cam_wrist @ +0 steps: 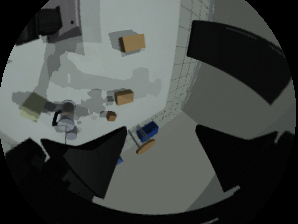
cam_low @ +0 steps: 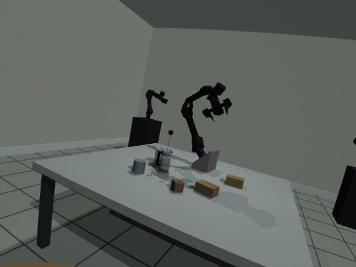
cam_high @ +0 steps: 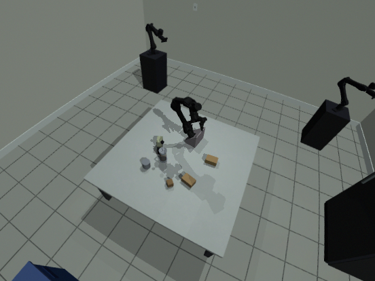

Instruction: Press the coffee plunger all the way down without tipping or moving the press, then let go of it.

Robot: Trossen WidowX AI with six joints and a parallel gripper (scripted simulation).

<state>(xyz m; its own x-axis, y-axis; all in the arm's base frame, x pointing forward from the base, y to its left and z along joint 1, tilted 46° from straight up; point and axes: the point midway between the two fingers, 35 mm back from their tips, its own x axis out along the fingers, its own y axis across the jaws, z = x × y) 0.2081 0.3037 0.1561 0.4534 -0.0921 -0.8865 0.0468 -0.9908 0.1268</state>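
Nearest in the exterior view, three brown blocks lie on the table: a small cube, a longer box just right of it, and a third box farther right. Behind them, toward the left, a grey cylinder stands near the coffee press, which sits upright on the table. Its plunger rod rises straight up to a black knob, so the plunger appears fully raised and the pressing not yet begun.

Farther back and to the right of the press, the arm's wedge-shaped base rests on the table. The arm climbs from it and bends over, carrying the gripper high in the air. Its fingers are spread wide with nothing between them.

The relation that matters is this: the knob lies below and to the left of the gripper, somewhat nearer the viewer, well apart from it. The plunger's long axis is vertical, so the push probably has to come straight down along that rod; any sideways component risks tipping or sliding the press. The gripper likely must first travel left and descend until it is directly over the knob.
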